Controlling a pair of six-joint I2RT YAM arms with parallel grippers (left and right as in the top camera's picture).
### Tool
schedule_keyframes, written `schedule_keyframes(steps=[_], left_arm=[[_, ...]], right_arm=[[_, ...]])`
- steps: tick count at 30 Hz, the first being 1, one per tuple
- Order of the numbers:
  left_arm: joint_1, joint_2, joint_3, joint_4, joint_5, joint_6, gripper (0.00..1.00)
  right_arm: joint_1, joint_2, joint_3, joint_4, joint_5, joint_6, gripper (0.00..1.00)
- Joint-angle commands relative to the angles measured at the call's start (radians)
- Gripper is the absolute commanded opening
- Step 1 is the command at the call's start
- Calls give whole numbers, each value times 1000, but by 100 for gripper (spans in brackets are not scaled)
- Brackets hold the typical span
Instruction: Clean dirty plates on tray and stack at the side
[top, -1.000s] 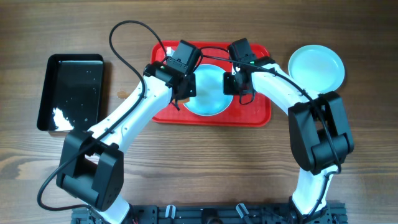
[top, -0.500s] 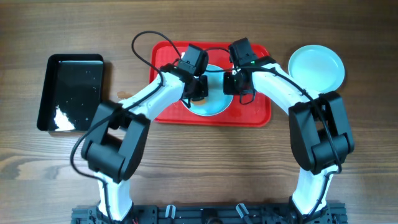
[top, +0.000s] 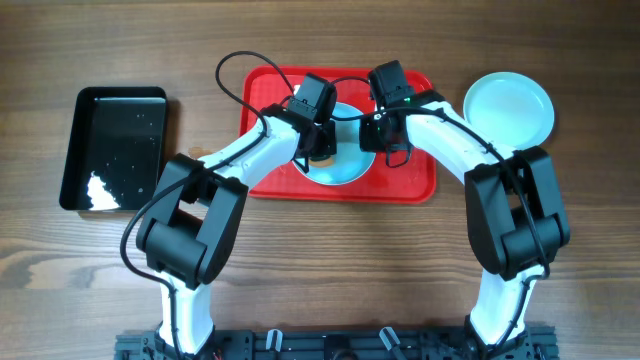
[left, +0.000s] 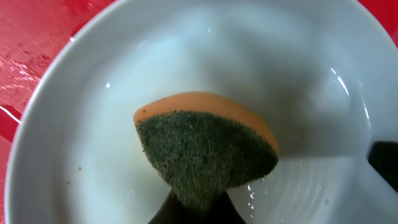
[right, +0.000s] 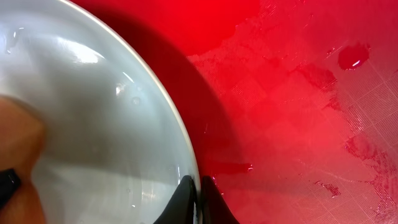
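The jaws of the left gripper (top: 320, 148) are clenched on a sponge (left: 205, 146), and the jaws of the right gripper (top: 377, 140) are closed on the rim of a plate (top: 343, 165). In the overhead view both grippers meet over this plate, which lies in the middle of the red tray (top: 410, 185), in the upper centre of the frame; the left gripper is over the plate's left part and the right gripper is at its right edge. A second plate (top: 508, 108) lies on the wooden table (top: 330, 260), just right of the tray, in the upper right. A black tray (top: 115, 148) stands well apart in the upper left, with white specks inside. In the left wrist view the sponge is orange with a dark green scouring face, it comes out of the fingers at the bottom centre, and it is pressed on the wet, pale inside of the plate; red tray surface shows in the upper left corner. In the right wrist view the two fingers (right: 186, 202) at the bottom centre pinch the thin plate rim between them. The plate fills the left half, the wet red tray the right half, with small drops of water on it, and an orange blur at the left edge is the sponge.
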Motion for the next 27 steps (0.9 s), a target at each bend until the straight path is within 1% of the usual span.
schedule_keyframes(steps=[1, 6, 9, 13, 17, 21, 27], left_arm=[[16, 64, 2, -12, -151, -7, 4], [22, 65, 2, -31, -330, 3, 4], [23, 65, 2, -21, -476, 3, 4], [23, 61, 5, -4, -566, 2, 4], [21, 32, 19, -4, -584, 2, 4], [21, -63, 45, -3, -576, -2, 4], [22, -242, 51, -1, -478, -2, 4]], right_arm=[[0, 32, 0, -24, 30, -7, 4], [0, 32, 0, -33, 30, -11, 4], [0, 32, 0, -35, 30, -11, 4], [1, 32, 0, -39, 30, -11, 4], [0, 32, 0, -36, 30, -10, 4], [0, 32, 0, -31, 30, -10, 4], [0, 4, 0, -16, 42, 12, 4]])
